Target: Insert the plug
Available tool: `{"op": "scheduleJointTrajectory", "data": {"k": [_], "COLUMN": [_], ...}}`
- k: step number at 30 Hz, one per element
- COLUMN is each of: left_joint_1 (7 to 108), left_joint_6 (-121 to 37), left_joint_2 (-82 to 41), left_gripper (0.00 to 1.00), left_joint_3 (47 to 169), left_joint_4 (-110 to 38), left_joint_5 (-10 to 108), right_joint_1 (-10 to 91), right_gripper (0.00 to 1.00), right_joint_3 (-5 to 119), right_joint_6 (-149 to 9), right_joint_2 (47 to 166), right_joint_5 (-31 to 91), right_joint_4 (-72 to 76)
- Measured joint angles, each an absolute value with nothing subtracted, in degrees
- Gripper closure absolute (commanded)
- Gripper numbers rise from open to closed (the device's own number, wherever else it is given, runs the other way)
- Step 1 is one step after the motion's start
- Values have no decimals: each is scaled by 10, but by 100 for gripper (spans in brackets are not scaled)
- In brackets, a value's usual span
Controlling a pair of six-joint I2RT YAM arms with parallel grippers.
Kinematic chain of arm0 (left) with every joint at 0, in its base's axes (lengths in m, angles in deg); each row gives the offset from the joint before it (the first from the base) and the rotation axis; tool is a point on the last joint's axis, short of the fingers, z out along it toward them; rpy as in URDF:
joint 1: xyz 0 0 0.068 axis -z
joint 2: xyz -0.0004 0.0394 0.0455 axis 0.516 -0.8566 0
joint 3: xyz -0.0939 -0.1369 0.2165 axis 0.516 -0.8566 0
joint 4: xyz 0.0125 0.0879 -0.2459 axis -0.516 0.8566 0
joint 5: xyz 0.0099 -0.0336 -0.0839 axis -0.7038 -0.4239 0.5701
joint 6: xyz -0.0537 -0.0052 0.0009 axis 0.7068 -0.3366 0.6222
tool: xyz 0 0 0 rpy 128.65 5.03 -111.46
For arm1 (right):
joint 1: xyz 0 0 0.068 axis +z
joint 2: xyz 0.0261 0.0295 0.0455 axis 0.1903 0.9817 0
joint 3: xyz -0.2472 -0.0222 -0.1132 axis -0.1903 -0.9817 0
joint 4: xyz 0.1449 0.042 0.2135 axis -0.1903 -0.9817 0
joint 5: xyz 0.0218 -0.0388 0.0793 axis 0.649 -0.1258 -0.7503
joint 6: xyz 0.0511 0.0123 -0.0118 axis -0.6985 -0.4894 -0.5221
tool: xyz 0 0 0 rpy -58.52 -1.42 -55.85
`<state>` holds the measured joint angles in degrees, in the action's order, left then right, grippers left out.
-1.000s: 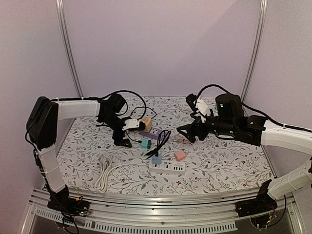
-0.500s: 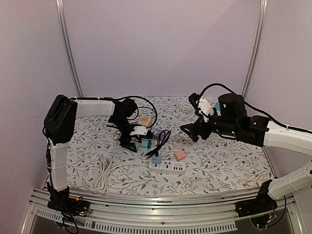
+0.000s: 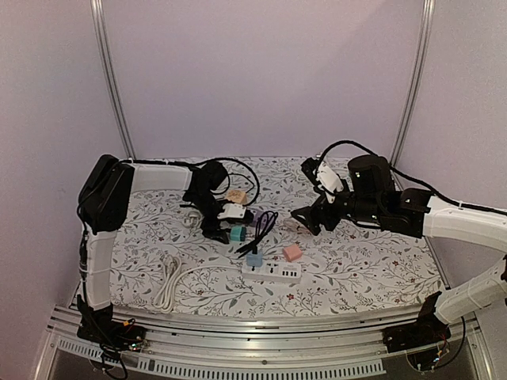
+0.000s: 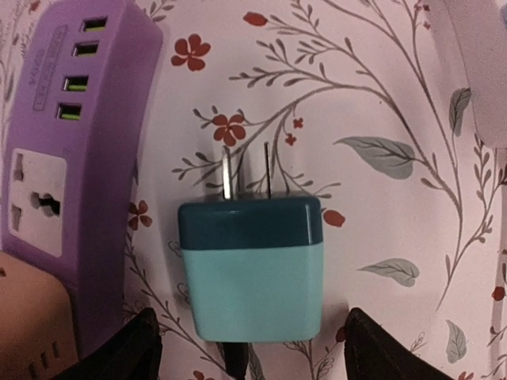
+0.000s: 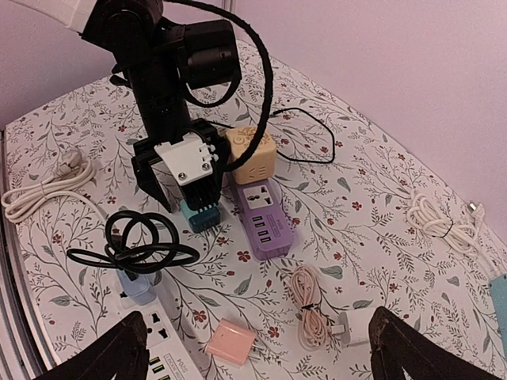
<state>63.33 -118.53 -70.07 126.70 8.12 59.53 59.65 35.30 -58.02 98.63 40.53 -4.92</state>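
Teal plug (image 4: 249, 277) lies between the spread fingers (image 4: 141, 348) of the left claw (image 4: 252, 328), untouched; right claw (image 5: 265, 348) gapes too.

nothing really reading clearly here, faint lettering running along the purple power strip (image 4: 87, 158) edge, staying too blurry

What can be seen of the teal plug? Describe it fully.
The teal plug is a plastic-looking block: pale turquoise body, darker teal cap, two metal prongs. It lies flat on the floral cloth, beside the purple power strip, not plugged in. The left end effector straddles it, open, fingers clear of its sides.
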Motion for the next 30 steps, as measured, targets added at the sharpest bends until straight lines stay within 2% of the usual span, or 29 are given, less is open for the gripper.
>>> {"op": "scheduleJointTrajectory", "data": {"k": [8, 10, 13, 15, 19, 24, 27, 30], "left_joint_1": [653, 659, 664, 664, 664, 665, 667, 683], "left_joint_6": [-1173, -1171, -1170, -1172, -1165, -1144, -1144, -1144], "left_joint_2": [-703, -703, -704, -704, -702, -676, -617, -521], "left_gripper": [43, 56, 85, 100, 100, 100, 100, 100], "left_joint_3": [1268, 1268, 1268, 1268, 1268, 1268, 1267, 1243], "left_joint_4": [65, 62, 59, 57, 57, 68, 72, 27], "left_joint_5": [590, 589, 586, 585, 582, 570, 565, 545], "right_joint_1": [597, 597, 597, 597, 595, 556, 512, 489], "right_gripper": [4, 5, 4, 4, 1, 3, 7, 10], "right_joint_3": [353, 353, 353, 353, 353, 356, 385, 467], "right_joint_6": [-579, -579, -578, -578, -580, -613, -652, -690], "right_joint_2": [990, 990, 990, 990, 990, 987, 987, 1002], "right_joint_5": [403, 403, 403, 403, 405, 392, 374, 370], "right_joint_4": [-50, -50, -50, -50, -51, -55, -86, -143]}}
